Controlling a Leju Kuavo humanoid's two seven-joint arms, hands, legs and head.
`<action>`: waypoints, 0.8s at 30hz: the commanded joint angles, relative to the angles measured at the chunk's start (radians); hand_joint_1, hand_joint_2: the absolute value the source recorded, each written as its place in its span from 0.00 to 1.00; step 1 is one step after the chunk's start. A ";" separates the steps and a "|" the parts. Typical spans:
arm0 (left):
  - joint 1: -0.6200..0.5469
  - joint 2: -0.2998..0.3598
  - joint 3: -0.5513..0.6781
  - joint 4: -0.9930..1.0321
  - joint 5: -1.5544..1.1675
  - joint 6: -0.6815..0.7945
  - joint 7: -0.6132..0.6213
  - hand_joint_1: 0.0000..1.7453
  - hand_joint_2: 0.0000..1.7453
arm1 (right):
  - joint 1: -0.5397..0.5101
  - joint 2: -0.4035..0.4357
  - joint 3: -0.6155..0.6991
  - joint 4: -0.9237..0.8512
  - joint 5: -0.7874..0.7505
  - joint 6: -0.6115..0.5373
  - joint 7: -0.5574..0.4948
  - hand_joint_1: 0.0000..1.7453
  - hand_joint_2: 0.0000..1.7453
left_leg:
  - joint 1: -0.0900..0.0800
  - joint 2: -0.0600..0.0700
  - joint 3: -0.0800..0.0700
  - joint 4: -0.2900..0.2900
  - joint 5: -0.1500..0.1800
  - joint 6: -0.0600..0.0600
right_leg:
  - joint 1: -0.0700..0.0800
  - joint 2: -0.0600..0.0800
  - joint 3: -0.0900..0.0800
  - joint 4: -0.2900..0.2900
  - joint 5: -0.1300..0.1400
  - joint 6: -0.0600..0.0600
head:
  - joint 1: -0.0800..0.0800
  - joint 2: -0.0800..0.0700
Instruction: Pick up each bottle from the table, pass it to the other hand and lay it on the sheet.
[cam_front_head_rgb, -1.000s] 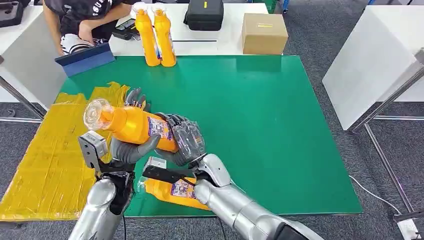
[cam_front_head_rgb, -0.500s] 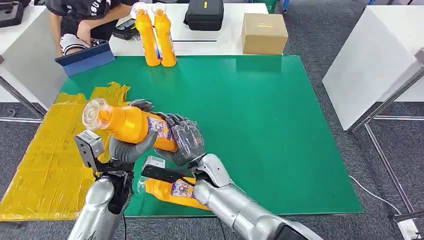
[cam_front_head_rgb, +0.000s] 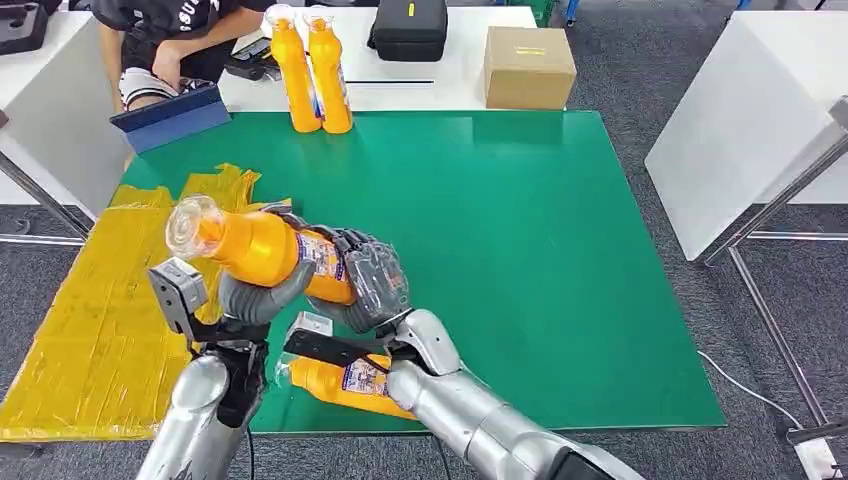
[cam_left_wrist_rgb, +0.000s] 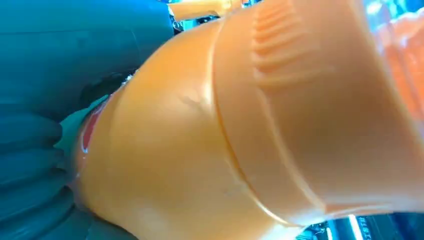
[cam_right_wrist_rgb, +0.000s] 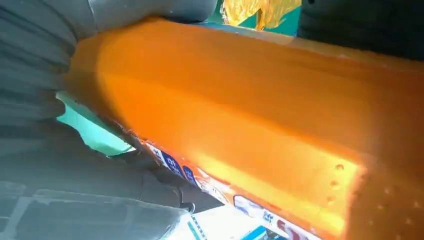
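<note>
You have the orange bottle (cam_front_head_rgb: 262, 250) held above the near left of the green surface (cam_front_head_rgb: 520, 250), cap end tilted up toward the yellow sheet (cam_front_head_rgb: 90, 330). Since a second ago the left hand (cam_front_head_rgb: 262, 292) has curled its fingers round the bottle's middle, thumb underneath, while the right hand (cam_front_head_rgb: 372, 282) stays wrapped on the base end. Both grip it, so the pass looks half done; the right hand must let go next. Another bottle (cam_front_head_rgb: 345, 382) lies beneath the right arm, and two upright bottles (cam_front_head_rgb: 308, 70) wait at the far edge.
</note>
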 joint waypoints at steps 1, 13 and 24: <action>-0.089 0.006 -0.012 0.051 0.002 0.007 0.001 1.00 1.00 | 0.011 -0.015 0.028 0.007 -0.036 0.003 -0.050 0.01 1.00 | 0.001 -0.003 0.002 0.000 -0.001 -0.002 | 0.001 -0.004 0.003 0.000 -0.002 -0.001 | 0.000 0.000; -0.100 0.023 0.042 0.005 -0.010 0.106 -0.016 1.00 1.00 | 0.063 -0.032 -0.092 -0.051 -0.167 0.031 -0.168 0.00 1.00 | 0.001 -0.002 0.001 0.000 0.000 -0.002 | 0.001 -0.003 0.003 -0.001 -0.001 -0.001 | 0.000 0.000; -0.069 0.040 0.119 -0.045 -0.329 0.369 -0.078 1.00 1.00 | 0.254 -0.165 -0.137 -0.460 -0.157 0.093 -0.099 0.00 1.00 | 0.001 -0.002 0.002 0.000 -0.002 -0.003 | 0.001 -0.003 0.004 0.000 -0.002 -0.001 | 0.000 0.000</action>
